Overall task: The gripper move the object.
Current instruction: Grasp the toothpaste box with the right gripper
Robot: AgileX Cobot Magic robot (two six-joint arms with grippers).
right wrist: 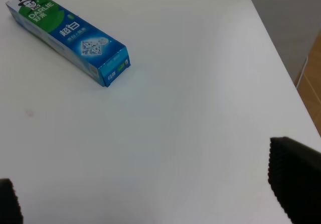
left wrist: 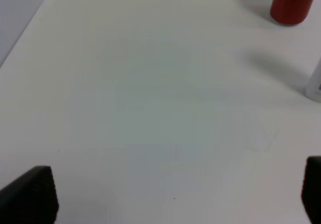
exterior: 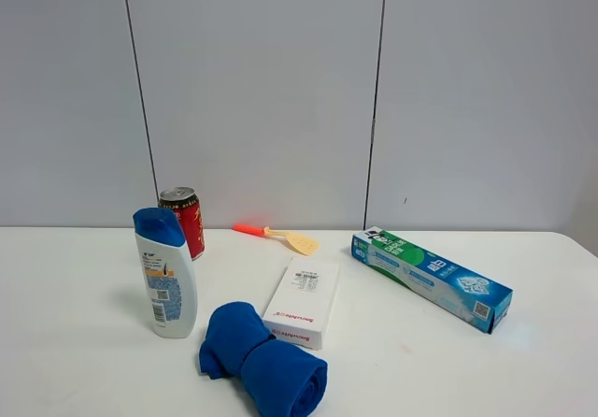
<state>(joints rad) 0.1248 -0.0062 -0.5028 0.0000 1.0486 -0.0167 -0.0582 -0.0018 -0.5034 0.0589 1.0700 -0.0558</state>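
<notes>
open table (exterior: 551, 352) is found to the right of and in front of the toothpaste carton (exterior: 432, 279). on its left a narrower gap is bounded by the white box (exterior: 303, 301); the blue towel (exterior: 263, 359) and shampoo bottle (exterior: 165, 274) are massed beyond.

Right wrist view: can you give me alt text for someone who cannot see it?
A long, slim blue-and-green toothpaste carton with white print lies flat on a white table, with nothing touching it. The right gripper is open and holds nothing, its black jaws wide apart and well short of the carton.
</notes>
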